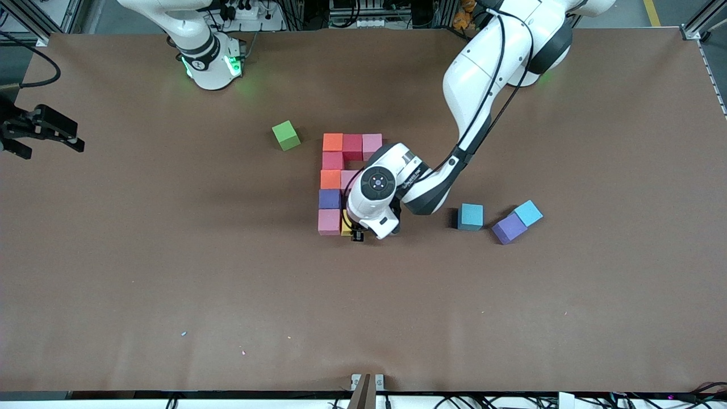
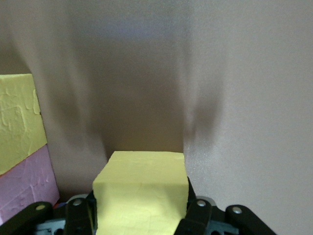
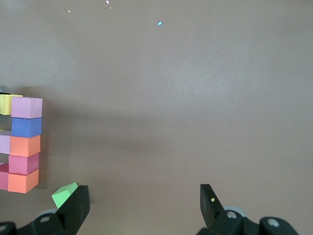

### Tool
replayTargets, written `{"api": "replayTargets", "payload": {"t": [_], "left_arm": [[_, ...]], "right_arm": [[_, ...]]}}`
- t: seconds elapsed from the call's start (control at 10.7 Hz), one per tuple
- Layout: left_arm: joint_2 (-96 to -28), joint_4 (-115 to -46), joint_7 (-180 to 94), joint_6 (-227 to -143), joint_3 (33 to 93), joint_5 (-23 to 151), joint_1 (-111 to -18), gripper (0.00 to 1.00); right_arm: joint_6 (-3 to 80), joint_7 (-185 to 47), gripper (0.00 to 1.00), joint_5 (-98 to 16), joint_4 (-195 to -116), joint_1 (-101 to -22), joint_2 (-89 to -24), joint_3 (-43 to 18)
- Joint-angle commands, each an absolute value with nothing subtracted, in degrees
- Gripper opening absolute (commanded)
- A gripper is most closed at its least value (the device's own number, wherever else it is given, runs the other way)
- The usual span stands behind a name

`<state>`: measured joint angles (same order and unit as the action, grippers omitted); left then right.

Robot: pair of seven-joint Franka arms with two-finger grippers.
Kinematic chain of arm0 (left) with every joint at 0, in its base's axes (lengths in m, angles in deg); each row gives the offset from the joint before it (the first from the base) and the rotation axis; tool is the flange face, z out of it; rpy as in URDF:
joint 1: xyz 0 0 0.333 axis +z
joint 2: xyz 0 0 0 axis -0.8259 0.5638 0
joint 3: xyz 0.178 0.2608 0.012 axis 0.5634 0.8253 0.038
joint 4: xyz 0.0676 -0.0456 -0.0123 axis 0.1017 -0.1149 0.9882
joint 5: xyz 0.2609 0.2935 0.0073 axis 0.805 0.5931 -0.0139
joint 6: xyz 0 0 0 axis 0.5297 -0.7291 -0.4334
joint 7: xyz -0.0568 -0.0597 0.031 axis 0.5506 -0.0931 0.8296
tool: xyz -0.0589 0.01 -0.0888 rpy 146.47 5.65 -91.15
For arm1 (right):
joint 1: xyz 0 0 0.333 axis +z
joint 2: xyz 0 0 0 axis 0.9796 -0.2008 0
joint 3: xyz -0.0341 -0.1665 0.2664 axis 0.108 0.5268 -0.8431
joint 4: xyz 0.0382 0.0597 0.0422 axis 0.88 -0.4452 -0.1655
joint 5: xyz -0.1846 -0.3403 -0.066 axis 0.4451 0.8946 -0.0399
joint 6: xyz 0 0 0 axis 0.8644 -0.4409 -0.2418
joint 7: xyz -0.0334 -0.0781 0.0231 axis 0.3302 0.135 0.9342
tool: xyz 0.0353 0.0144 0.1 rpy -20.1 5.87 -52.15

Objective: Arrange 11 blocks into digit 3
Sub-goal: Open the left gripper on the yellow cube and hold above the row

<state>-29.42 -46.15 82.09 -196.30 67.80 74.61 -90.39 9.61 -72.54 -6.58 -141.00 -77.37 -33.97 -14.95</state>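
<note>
Several blocks stand joined mid-table: orange (image 1: pixel 333 141), crimson (image 1: pixel 352 145) and pink (image 1: pixel 372 143) in a row, then a column down to a blue block (image 1: pixel 329 199) and a pink block (image 1: pixel 329 221). A yellow block (image 1: pixel 345 225) (image 2: pixel 17 120) sits beside that pink block (image 2: pixel 27 182). My left gripper (image 1: pixel 358 234) (image 2: pixel 142 208) is low beside them, shut on a second yellow block (image 2: pixel 142 188). Two cyan blocks (image 1: pixel 471 216) (image 1: pixel 528 212) and a purple one (image 1: pixel 509 228) lie loose toward the left arm's end. My right gripper (image 1: pixel 68 135) (image 3: pixel 143 193) waits open at the right arm's end.
A green cube (image 1: pixel 285 135) (image 3: pixel 64 194) lies apart from the group, toward the right arm's end. The left arm's wrist (image 1: pixel 377 190) hangs over the middle of the arrangement and hides part of it. Bare brown table (image 1: pixel 363 318) stretches nearer to the front camera.
</note>
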Motion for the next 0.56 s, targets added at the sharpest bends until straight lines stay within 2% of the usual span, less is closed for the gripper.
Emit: {"api": "replayTargets", "payload": {"t": [0.0, 0.09, 0.47], "left_arm": [[-28.1, -44.5, 82.2, -196.4, 69.0, 73.5, -91.1, 0.87], [-28.1, -44.5, 82.0, -196.4, 69.4, 73.5, -91.3, 1.0], [-29.3, -44.5, 82.0, -196.1, 69.2, 73.5, -91.7, 1.0]], "right_arm": [[8.6, -72.5, 1.0, -5.6, -139.3, -78.2, -34.7, -15.5], [8.7, -72.4, 1.0, -5.7, -139.3, -78.2, -34.7, -15.5], [8.7, -72.4, 1.0, -5.7, -139.3, -78.2, -34.7, -15.5]]}}
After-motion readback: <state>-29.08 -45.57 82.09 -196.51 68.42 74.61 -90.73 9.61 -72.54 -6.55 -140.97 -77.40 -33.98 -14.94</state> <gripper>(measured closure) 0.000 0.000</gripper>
